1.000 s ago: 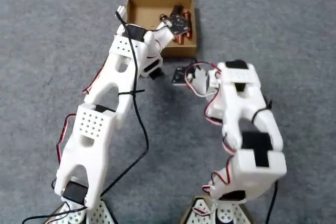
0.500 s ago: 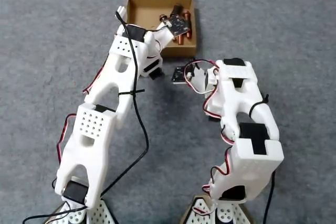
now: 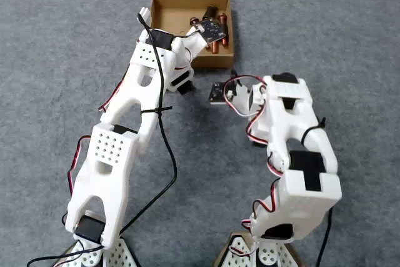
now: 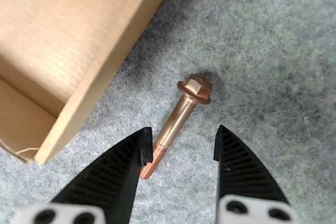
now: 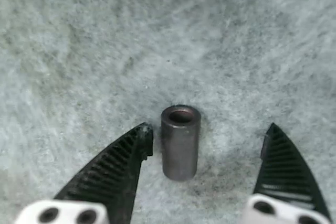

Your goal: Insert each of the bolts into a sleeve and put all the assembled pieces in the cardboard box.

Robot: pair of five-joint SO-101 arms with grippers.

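Beside cardboard box (image 4: 113, 61), our left gripper (image 4: 184, 132) spread over bolt (image 4: 178, 116); our right gripper (image 5: 209, 129) wide around sleeve lying on its side.

Copper bolt (image 4: 181, 115), dark grey sleeve (image 5: 180, 142)

The grey table (image 3: 56, 42) carried a cardboard box (image 3: 175, 12), a bolt (image 4: 178, 121) just beside the box, and a sleeve (image 5: 180, 142) near it.
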